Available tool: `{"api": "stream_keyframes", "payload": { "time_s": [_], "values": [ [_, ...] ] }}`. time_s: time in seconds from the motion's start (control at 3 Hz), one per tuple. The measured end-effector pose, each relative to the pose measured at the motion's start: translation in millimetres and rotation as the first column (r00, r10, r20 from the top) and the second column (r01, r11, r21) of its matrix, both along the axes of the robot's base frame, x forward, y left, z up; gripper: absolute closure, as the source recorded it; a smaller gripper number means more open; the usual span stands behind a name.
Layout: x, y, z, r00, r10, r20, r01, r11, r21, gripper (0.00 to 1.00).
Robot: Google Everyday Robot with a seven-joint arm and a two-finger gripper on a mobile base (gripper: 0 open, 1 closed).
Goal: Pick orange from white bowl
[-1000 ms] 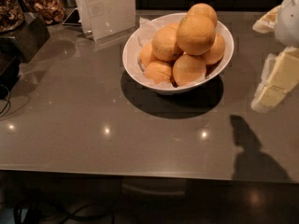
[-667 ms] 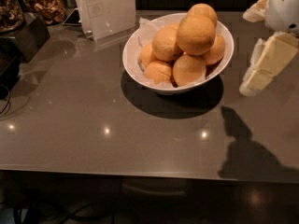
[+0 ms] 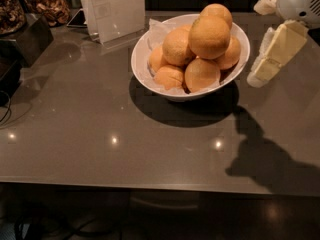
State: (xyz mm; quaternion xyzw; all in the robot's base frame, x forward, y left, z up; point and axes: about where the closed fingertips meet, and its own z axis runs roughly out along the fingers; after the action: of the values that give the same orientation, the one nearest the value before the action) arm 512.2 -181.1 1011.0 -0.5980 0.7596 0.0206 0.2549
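The white bowl (image 3: pixel 140 57) stands on the grey table at the back centre, lined with white paper and piled with several oranges. The largest orange (image 3: pixel 209 36) sits on top of the pile, toward the right, with smaller oranges under and behind it. My gripper (image 3: pixel 258 44) hangs at the right edge of the view, just right of the bowl's rim and about level with the top of the pile. Its cream fingers (image 3: pixel 276 51) are spread apart and hold nothing. It touches neither bowl nor oranges.
A clear sign holder with a white sheet (image 3: pixel 114 9) stands behind the bowl to the left. Dark containers with dried food (image 3: pixel 12 14) and a jar (image 3: pixel 50 6) stand at the far left, beside a phone (image 3: pixel 77 18). The table's front edge (image 3: pixel 150 184) runs along the bottom.
My gripper has moved left toward the bowl and a little up; its shadow on the table moved left with it. The bowl and the oranges have not moved.
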Motion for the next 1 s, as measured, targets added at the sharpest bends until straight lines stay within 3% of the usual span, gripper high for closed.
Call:
{"api": "stream_keyframes", "payload": {
  "time_s": [0.33,1.0],
  "values": [
    [11.8,5.5,-4.8,0.9999,-0.014,-0.005,0.015,0.999,0.036,0.00],
    [47.4,37.3,-10.1,0.9991,0.042,-0.003,-0.041,0.993,0.108,0.00]
  ]
}}
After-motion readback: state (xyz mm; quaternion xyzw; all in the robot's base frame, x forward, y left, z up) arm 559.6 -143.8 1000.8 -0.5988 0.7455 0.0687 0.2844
